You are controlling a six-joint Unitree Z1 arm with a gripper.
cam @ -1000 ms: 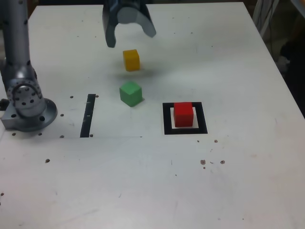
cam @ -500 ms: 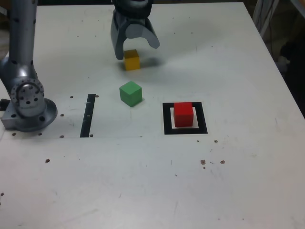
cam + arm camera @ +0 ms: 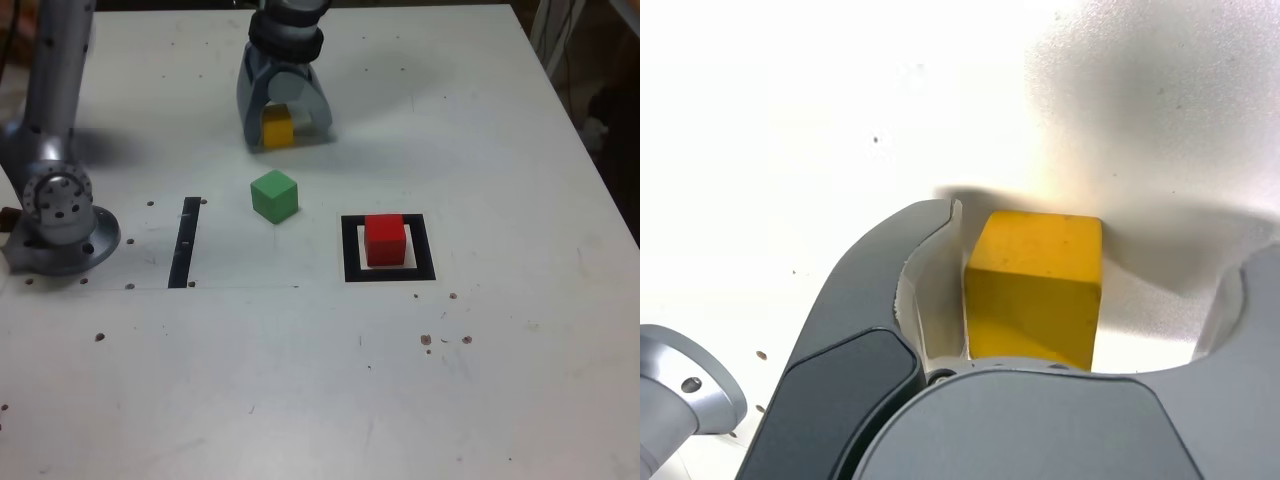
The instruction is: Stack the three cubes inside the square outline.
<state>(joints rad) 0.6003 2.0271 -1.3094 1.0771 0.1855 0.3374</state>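
Toward the far side of the surface (image 3: pixel 500 380) in the exterior view, the gripper (image 3: pixel 281 135) has dropped from above the yellow cube (image 3: pixel 277 128) to straddle it, so the pick of the second block is about to begin. The green cube (image 3: pixel 274 195) waits nearer the camera; the red cube (image 3: pixel 385 240) already sits inside the square outline (image 3: pixel 350 250), toward this view's right.

Close up in the wrist view, the yellow cube (image 3: pixel 1038 285) stands between the fingers (image 3: pixel 880 300), which are wide but starting to narrow. One finger lies just beside a cube face, the other is apart from it; nothing is gripped yet.
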